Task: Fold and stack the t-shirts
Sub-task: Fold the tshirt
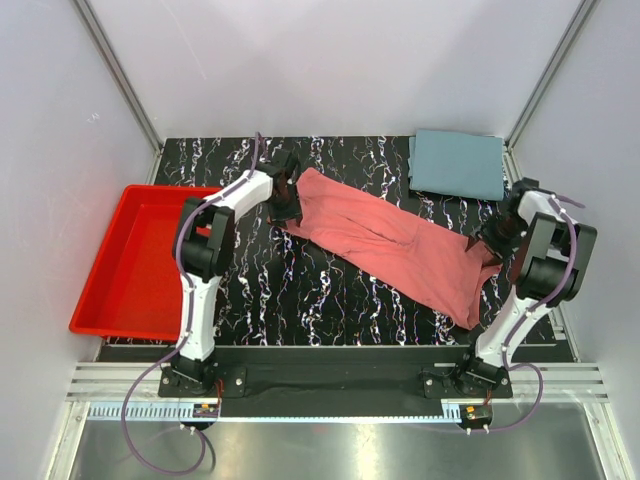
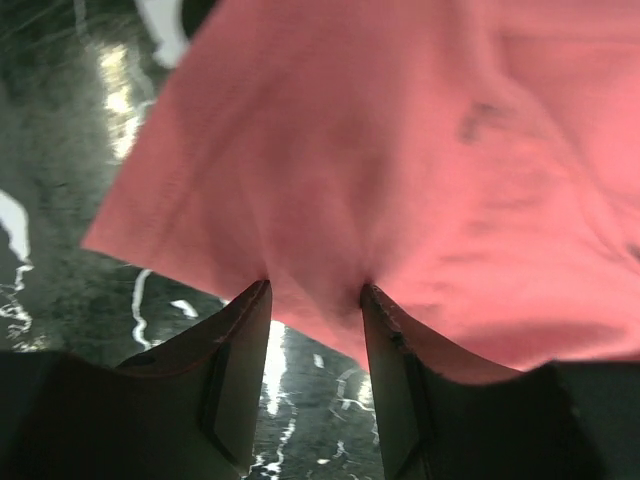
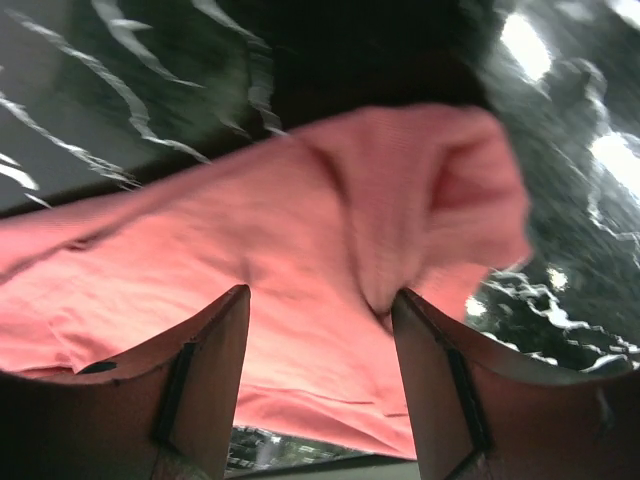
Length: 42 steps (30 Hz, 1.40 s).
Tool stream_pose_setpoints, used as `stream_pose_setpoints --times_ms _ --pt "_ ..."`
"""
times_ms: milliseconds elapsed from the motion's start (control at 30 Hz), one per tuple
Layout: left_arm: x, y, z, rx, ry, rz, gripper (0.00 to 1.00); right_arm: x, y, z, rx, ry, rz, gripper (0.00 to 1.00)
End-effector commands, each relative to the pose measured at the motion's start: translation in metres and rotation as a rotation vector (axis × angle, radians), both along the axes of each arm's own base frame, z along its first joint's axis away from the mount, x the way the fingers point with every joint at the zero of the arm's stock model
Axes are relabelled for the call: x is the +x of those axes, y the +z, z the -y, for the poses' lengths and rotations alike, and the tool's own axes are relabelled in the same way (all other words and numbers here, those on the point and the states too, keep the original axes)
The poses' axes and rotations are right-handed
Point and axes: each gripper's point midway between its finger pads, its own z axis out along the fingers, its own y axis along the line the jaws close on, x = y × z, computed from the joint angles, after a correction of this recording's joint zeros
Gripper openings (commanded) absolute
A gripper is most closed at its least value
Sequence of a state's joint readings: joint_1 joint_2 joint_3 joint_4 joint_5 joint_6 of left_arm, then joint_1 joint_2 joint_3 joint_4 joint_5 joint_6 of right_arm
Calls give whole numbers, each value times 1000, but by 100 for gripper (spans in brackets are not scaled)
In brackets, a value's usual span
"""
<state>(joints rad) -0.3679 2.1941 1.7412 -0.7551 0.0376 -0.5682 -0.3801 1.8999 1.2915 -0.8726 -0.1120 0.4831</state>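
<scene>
Overhead, the left gripper [image 1: 285,200] sat at the 10 o'clock end of the salmon-pink t-shirt [image 1: 390,245], and the right gripper [image 1: 495,238] at its 4 o'clock end. From that height neither pair of jaws could be read.

The wrist cameras filled that in. In the left wrist view, the left gripper [image 2: 315,290] had its jaws parted to a middling gap. The pink shirt [image 2: 400,150] lay across the two fingertips [image 2: 240,330] instead of being squeezed between them. Its edge puckered at each tip, and the marbled black table [image 2: 50,150] showed through the gap below.

In the right wrist view, the right gripper [image 3: 320,292] stood wider. The shirt [image 3: 300,230] spread loosely between and beyond its fingers [image 3: 430,380]. A rolled lump of cloth sat toward 1 o'clock, with the table [image 3: 100,100] behind it.

Only the overhead view showed the whole layout. The pink shirt ran as a long, creased band diagonally across the table [image 1: 300,290], with a loose corner trailing toward 5 o'clock. The grey-blue t-shirt [image 1: 457,165] lay folded flat in the far corner at 1 o'clock, apart from the pink one. A red tray [image 1: 140,250] hung off the table's edge at 9 o'clock.
</scene>
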Motion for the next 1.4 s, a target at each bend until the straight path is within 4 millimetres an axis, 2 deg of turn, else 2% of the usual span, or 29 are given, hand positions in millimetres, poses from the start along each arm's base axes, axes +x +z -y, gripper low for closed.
stream_pose_setpoints --times_ms 0,167,200,333,400,467,500,533,600,633,667,700,733,800,833,900,933,967,1033,1067,1100,1133,1167,1200,1233,1267,1300,1333,1367 --pt "-16 -15 -34 139 63 -104 46 27 5 7 -107 84 23 66" --pt "-44 -30 -62 179 68 -188 46 53 -2 -3 -155 180 16 66" --pt "-49 -31 -64 184 61 -198 46 52 -11 -5 -160 204 -8 66" --pt "-76 -26 -70 180 60 -235 46 60 -17 -18 -181 258 -13 66" --pt "-103 -33 -70 155 58 -289 46 65 -17 -25 -200 294 -10 66" --pt "-119 -25 -69 147 61 -287 46 73 -14 -33 -222 335 1 66" --pt "-146 -33 -71 143 49 -347 46 75 -15 -35 -241 363 -5 66" --pt "-153 -25 -69 130 50 -335 46 76 -15 -38 -251 377 -10 66" --pt "-188 -30 -68 118 40 -391 46 83 -14 -49 -269 420 -2 66" --pt "-196 -22 -65 99 50 -373 46 85 -15 -54 -273 435 -1 66" --pt "-212 -19 -63 92 50 -374 47 92 -14 -67 -282 466 10 66" --pt "-214 -19 -60 95 38 -377 47 95 -13 -71 -287 474 17 66" --pt "-228 -17 -63 94 53 -382 47 99 -13 -87 -290 510 32 66" --pt "-246 -16 -61 90 52 -392 47 109 -12 -102 -317 541 51 66" --pt "-257 -14 -63 83 72 -393 47 112 -13 -123 -318 581 66 66" --pt "-272 -8 -62 72 61 -378 47 123 -15 -146 -318 606 94 66" --pt "-280 -7 -63 72 70 -385 47 125 -16 -166 -313 639 112 66" --pt "-296 -10 -66 86 63 -410 47 134 -19 -179 -315 649 132 66" --pt "-308 -5 -62 47 73 -396 47 145 -21 -202 -317 677 163 66" --pt "-323 -8 -63 49 65 -415 47 157 -10 -228 -311 707 222 66" --pt "-330 -7 -61 35 64 -422 47 161 -23 -239 -307 720 213 66" --pt "-334 -2 -56 9 62 -401 47 165 -25 -251 -301 734 220 66" --pt "-339 -1 -53 -4 57 -402 47 185 -8 -267 -297 729 291 67" --pt "-346 1 -49 -24 44 -406 47 185 -24 -282 -282 744 278 66" --pt "-347 8 -44 -53 34 -384 47 190 -22 -289 -274 745 291 66" --pt "-352 14 -38 -62 -9 -375 48 207 -4 -304 -255 740 365 67" --pt "-350 24 -31 -79 -34 -347 48 209 -12 -314 -237 744 366 67" --pt "-346 36 -25 -103 -65 -303 49 215 -7 -319 -221 740 389 67" --pt "-349 46 -22 -101 -104 -286 50 224 10 -327 -203 729 440 67"
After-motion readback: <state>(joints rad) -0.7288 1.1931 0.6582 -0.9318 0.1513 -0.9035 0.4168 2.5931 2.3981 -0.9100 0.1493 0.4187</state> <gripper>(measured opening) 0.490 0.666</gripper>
